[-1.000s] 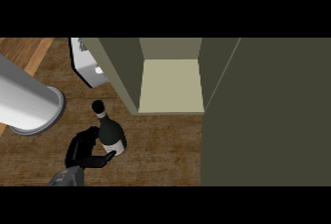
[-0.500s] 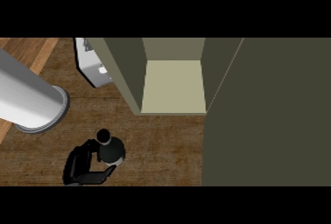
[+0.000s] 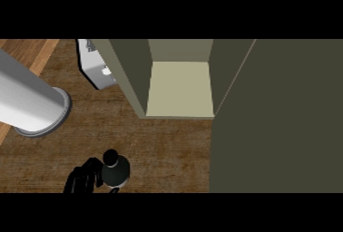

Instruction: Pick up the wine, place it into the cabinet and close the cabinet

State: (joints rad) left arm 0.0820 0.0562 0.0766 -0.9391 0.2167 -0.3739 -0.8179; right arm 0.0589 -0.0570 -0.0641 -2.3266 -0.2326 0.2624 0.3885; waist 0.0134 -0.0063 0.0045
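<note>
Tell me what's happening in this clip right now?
One black hand, low at the view's left, is curled round a dark wine bottle with a black cap, seen from above over the brown wooden counter. Which hand it is cannot be told from this view; the other does not show. The olive-green cabinet ahead stands open, its pale shelf bare, and its door fills the view's right side. The bottle is not yet in the cabinet. A large grey cylinder stands at left.
</note>
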